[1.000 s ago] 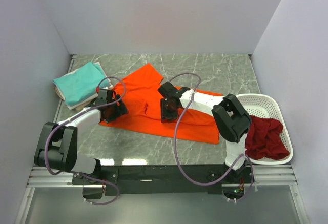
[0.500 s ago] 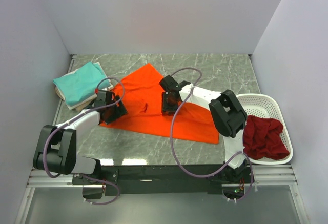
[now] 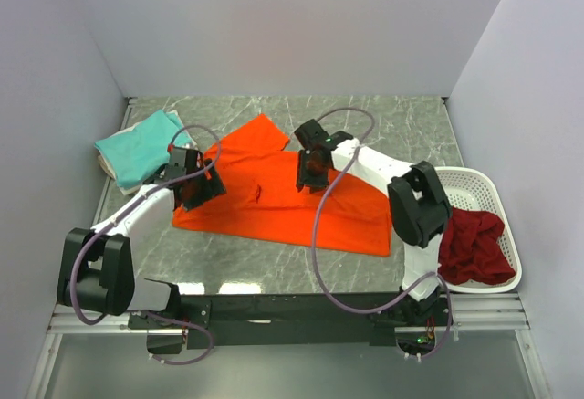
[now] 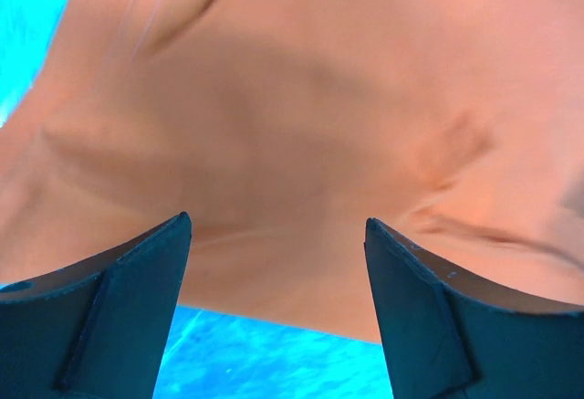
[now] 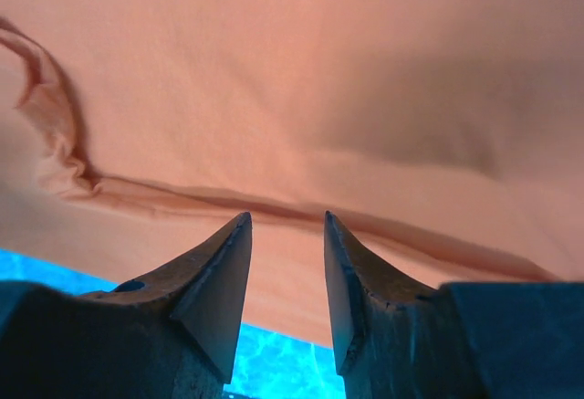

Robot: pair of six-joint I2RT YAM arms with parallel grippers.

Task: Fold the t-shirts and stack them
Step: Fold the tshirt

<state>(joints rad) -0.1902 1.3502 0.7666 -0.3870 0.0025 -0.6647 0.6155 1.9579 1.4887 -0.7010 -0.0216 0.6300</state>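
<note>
Orange shirt (image 3: 274, 200) lies spread across the middle of the worktop (image 3: 401, 130), mostly flat, with one peak pointing to the upper middle of the frame and a small wrinkle near its centre. Its near side is already folded in lengthwise.

My left hand (image 3: 190, 184) sits over the shirt's left edge. In its wrist view the fingers (image 4: 119, 299) stand wide apart with nothing between them, only orange cloth beyond. My right hand (image 3: 310, 169) is over the shirt's upper middle. Its wrist view shows a narrow gap between the fingers, with a creased seam beyond it. I judge it slightly open and not pinching any cloth.

At the upper left of the frame, the teal shirt (image 3: 141, 148) rests folded, with a cream edge (image 3: 114, 173) showing under it. I take that as the start of the stack, two shirts done.

At the right, dark red cloth (image 3: 473, 246) is bunched in the basket (image 3: 456, 177), unfolded. I cannot tell how many shirts are in that heap.

By my reckoning the job is around halfway. The orange shirt needs more folding, and carrying to the stack, then the red ones need pulling out and the same treatment.
</note>
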